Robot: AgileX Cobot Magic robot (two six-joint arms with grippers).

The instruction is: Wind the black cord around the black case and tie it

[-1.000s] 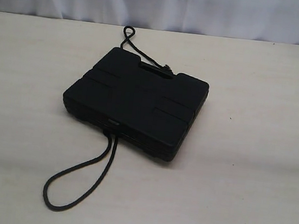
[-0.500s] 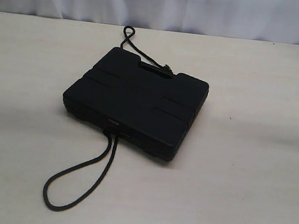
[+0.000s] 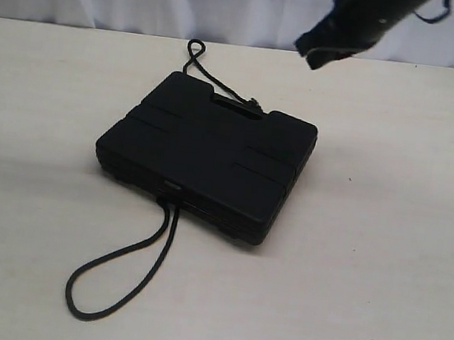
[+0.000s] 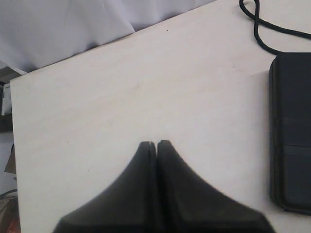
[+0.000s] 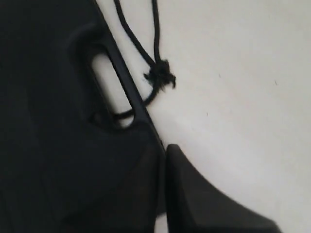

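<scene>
Cord of thin black braid (image 3: 172, 234) looks limp; I'd pinch its knot (image 5: 159, 76) by the black plastic case (image 3: 212, 156); left gripper (image 4: 156, 143), right gripper (image 5: 165, 148) closed.

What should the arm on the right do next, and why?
Probably open the right gripper and lower it toward the knotted end of the black cord, beside the handle cut-out of the black case. The gripper hovers above that edge, looks shut, and the cord trails out from two sides of the case, not yet wrapped over it.
</scene>
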